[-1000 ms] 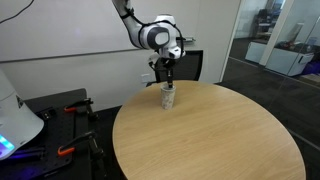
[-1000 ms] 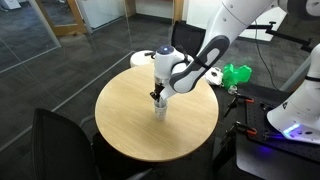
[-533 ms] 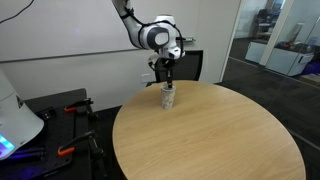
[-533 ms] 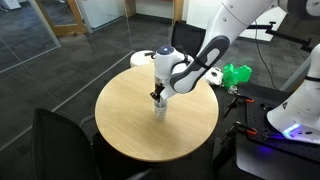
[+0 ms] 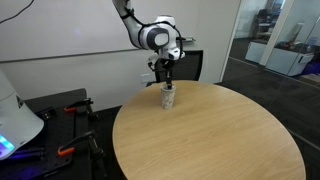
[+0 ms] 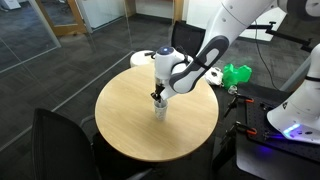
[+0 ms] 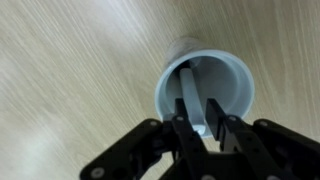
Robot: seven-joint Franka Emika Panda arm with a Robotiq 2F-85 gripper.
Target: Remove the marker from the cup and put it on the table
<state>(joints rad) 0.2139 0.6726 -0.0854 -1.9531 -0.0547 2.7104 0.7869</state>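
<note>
The small pale cup (image 5: 168, 98) stands upright on the round wood-grain table (image 5: 215, 140), well in from its edge; it shows in both exterior views (image 6: 159, 107). In the wrist view I look straight down into the cup (image 7: 170, 85). The marker (image 7: 190, 90) leans inside it, white barrel up. My gripper (image 7: 197, 125) hangs directly over the cup, fingertips just inside the rim, one on each side of the marker but not closed against its barrel. In the exterior views the gripper (image 5: 168, 84) (image 6: 158, 97) sits just on top of the cup and hides the marker.
A black chair (image 5: 192, 63) stands behind the table, another (image 6: 60, 140) at its near side. A green object (image 6: 236, 74) and a white robot base (image 6: 300, 110) stand beside the table. Tools with red handles (image 5: 70, 110) lie on a low black surface.
</note>
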